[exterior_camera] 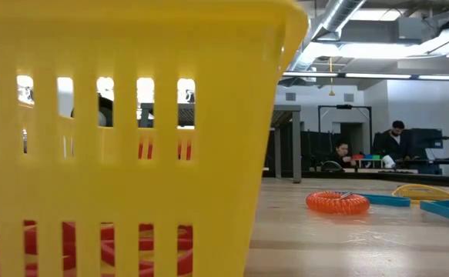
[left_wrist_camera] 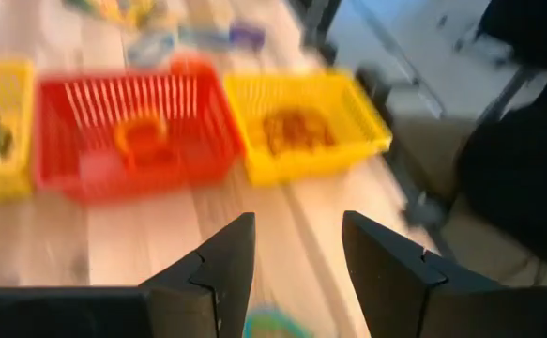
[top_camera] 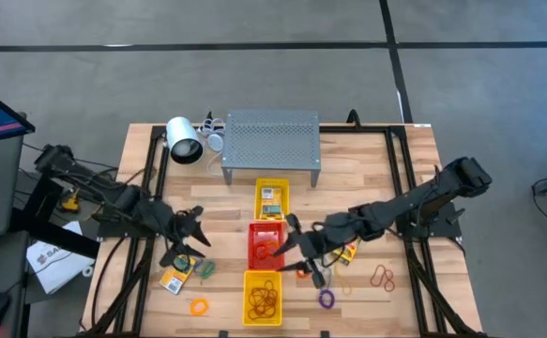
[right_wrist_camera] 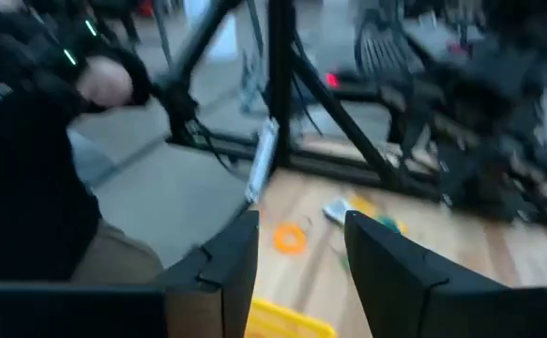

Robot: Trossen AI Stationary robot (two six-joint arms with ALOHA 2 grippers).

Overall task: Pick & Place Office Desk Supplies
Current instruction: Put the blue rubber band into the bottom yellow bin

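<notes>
Three trays stand in a row down the table's middle. The far yellow tray point(top_camera: 273, 199) holds a card packet. The red tray point(top_camera: 265, 244) holds an orange ring point(left_wrist_camera: 142, 136). The near yellow tray point(top_camera: 263, 298) holds several brown bands point(left_wrist_camera: 296, 130). My left gripper point(top_camera: 198, 232) point(left_wrist_camera: 296, 221) hovers left of the red tray, open and empty, with a green ring point(top_camera: 205, 269) on the table below it. My right gripper point(top_camera: 292, 246) point(right_wrist_camera: 301, 221) hovers over the red tray's right edge, open and empty.
Loose on the table lie a card packet point(top_camera: 174, 280), an orange ring point(top_camera: 199, 306) point(right_wrist_camera: 290, 238), a purple ring point(top_camera: 326, 299), red-brown bands point(top_camera: 383, 276) and another packet point(top_camera: 348, 253). A grey perforated stand point(top_camera: 271, 141) and a white cylinder point(top_camera: 184, 141) are at the far edge.
</notes>
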